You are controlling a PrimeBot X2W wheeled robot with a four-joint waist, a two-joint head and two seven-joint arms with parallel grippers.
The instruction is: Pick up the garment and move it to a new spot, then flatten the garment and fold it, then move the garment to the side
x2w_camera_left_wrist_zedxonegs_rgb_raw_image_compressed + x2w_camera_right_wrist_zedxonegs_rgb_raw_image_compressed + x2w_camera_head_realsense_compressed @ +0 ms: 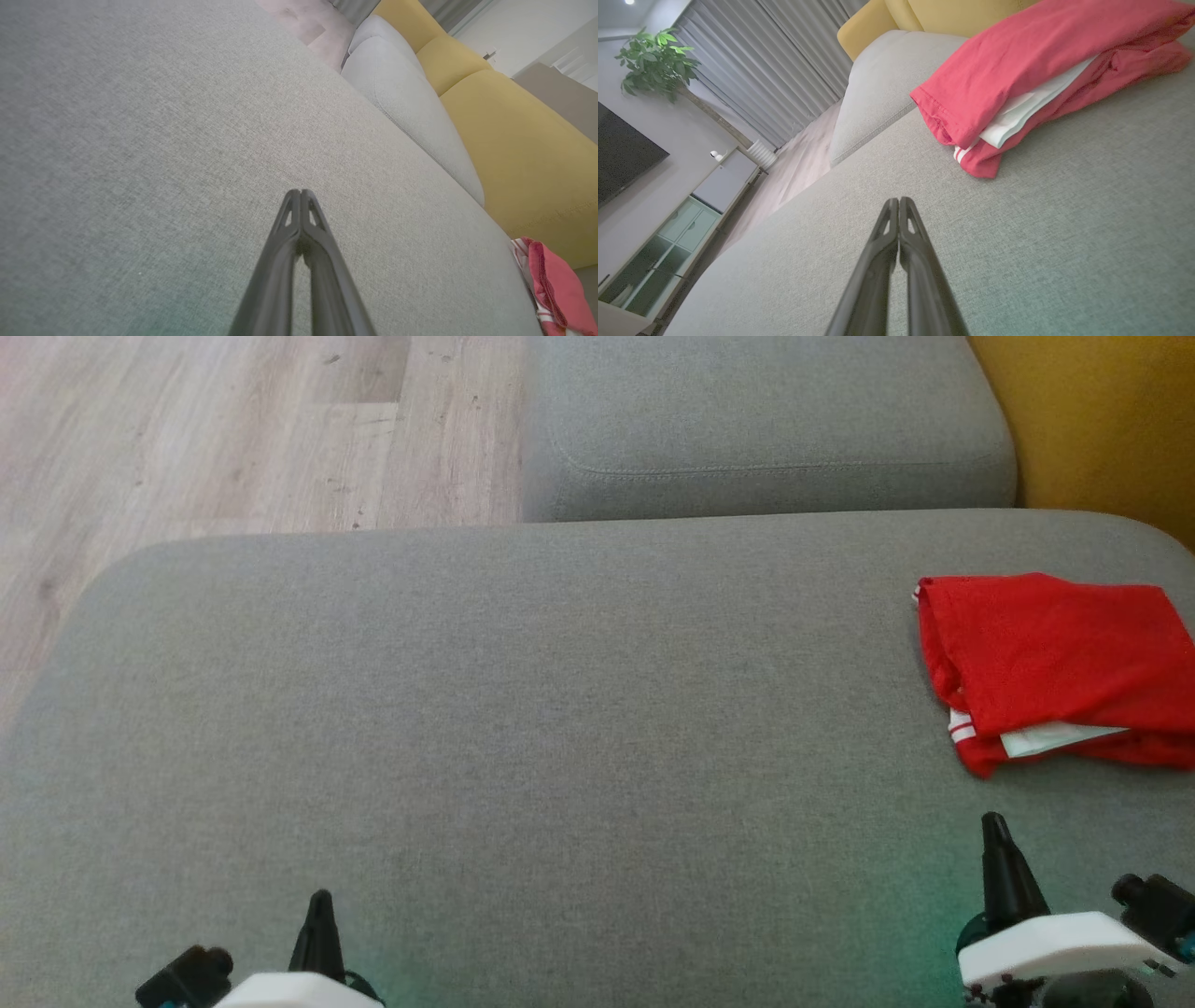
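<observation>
A folded red garment (1055, 663) with white trim lies at the right edge of the grey cushion (523, 709); it also appears as the red garment (1017, 79) and at the lower right as the garment (556, 289). My right gripper (995, 826) sits at the lower right, a short way in front of the garment, fingers pressed together and empty, as the right gripper (899, 201) shows. My left gripper (320, 899) rests at the lower left, far from the garment, and the left gripper (300, 192) is shut on nothing.
A second grey cushion (766, 420) lies beyond the first. A yellow backrest (1102, 420) rises at the right. Wooden floor (233, 429) shows past the cushion's left and far edges. A plant (656, 63), curtains and a cabinet (668, 242) stand across the room.
</observation>
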